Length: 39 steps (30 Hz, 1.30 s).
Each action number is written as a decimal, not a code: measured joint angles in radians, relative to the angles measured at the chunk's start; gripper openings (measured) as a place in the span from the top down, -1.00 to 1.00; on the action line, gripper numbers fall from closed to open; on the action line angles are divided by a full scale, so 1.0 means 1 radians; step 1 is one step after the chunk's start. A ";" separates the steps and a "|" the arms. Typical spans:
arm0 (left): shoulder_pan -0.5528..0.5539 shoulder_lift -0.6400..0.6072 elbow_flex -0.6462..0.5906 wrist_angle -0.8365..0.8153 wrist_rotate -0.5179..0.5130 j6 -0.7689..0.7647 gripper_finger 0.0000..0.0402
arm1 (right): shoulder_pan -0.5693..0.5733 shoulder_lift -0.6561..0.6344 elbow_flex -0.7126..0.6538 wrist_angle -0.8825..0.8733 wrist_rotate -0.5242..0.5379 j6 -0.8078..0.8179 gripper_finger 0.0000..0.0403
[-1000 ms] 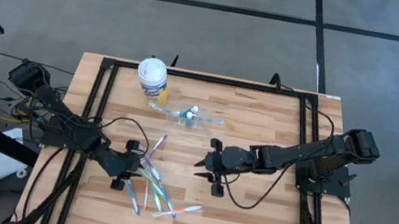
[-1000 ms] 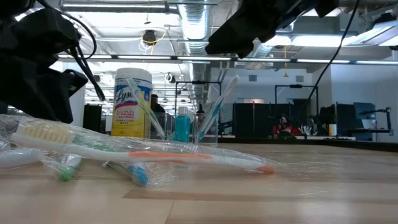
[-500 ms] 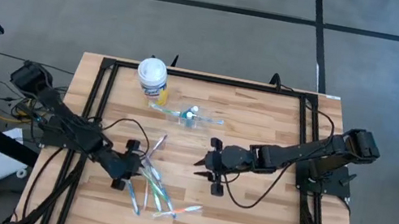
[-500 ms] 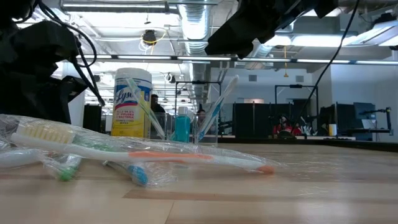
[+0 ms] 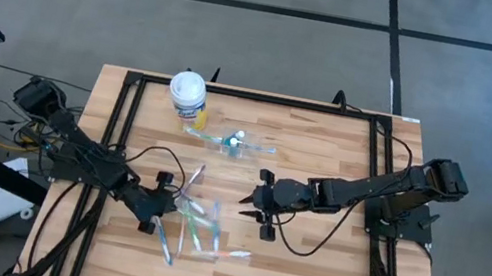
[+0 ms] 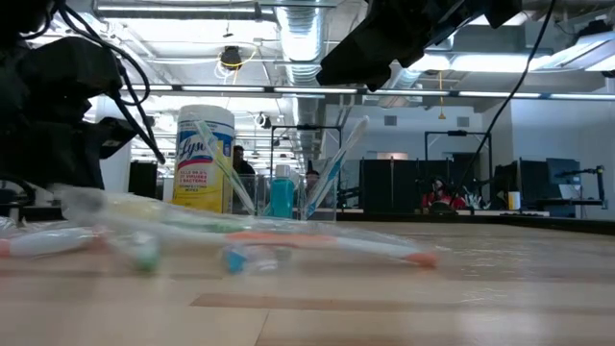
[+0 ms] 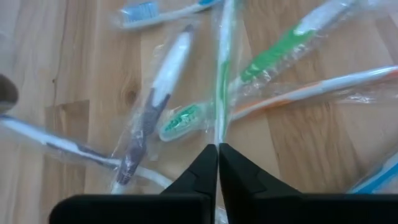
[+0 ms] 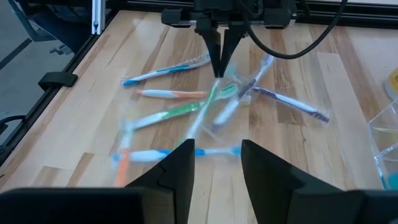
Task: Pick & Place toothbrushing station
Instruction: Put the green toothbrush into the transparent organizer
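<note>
Several thin toothbrushes in clear wrappers (image 5: 195,228) lie scattered on the wooden table at its near left; they also show in the low view (image 6: 240,240). My left gripper (image 5: 169,208) stands at the pile's left edge, shut on one green-and-white toothbrush (image 7: 222,68). The small clear cup (image 5: 228,142) stands farther back, with the blue tube (image 6: 281,198) and two toothbrushes leaning in it. My right gripper (image 5: 252,207) hovers open to the right of the pile, above the table, touching nothing. My left gripper pinches the near end of the wrapped green-and-white toothbrush (image 7: 219,138) between its two fingertips. The fingers slant down from the table's left and lie along the brush, which runs on away from them. Its far part reaches in among the other brushes.
A white-lidded yellow canister (image 5: 187,93) stands at the far left, behind the cup. A black frame (image 5: 118,116) runs along the table's left, far and right sides. Bare wood (image 5: 304,270) lies at the near right.
My left gripper has shut on the green-and-white toothbrush without moving away. The pile of wrapped brushes has been jostled: several have slid a little along the table and now show blurred.
</note>
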 joint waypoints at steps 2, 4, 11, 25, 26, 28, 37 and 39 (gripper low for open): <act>-0.002 0.000 0.000 0.000 -0.004 0.000 0.99 | 0.000 0.000 0.000 0.000 0.000 0.000 0.39; -0.002 0.000 0.000 -0.002 -0.004 0.001 1.00 | 0.000 0.000 0.000 0.000 0.000 0.000 0.39; -0.002 0.000 0.027 -0.008 -0.002 0.005 1.00 | 0.000 0.000 0.000 0.000 0.000 0.000 0.39; -0.003 0.000 0.188 -0.014 -0.028 0.196 1.00 | 0.002 0.000 0.000 0.040 -0.001 0.008 0.39; -0.003 0.000 0.196 -0.020 -0.036 0.205 1.00 | 0.003 0.000 0.000 0.041 -0.002 0.016 0.39; -0.003 0.000 0.210 -0.031 -0.052 0.225 1.00 | 0.003 0.000 0.000 0.040 -0.004 0.039 0.39; -0.003 0.000 0.280 -0.057 -0.112 0.325 1.00 | 0.003 0.000 0.000 0.063 -0.080 0.107 0.39; -0.003 0.000 0.299 -0.055 -0.127 0.361 1.00 | 0.003 0.000 0.000 0.077 -0.082 0.126 0.39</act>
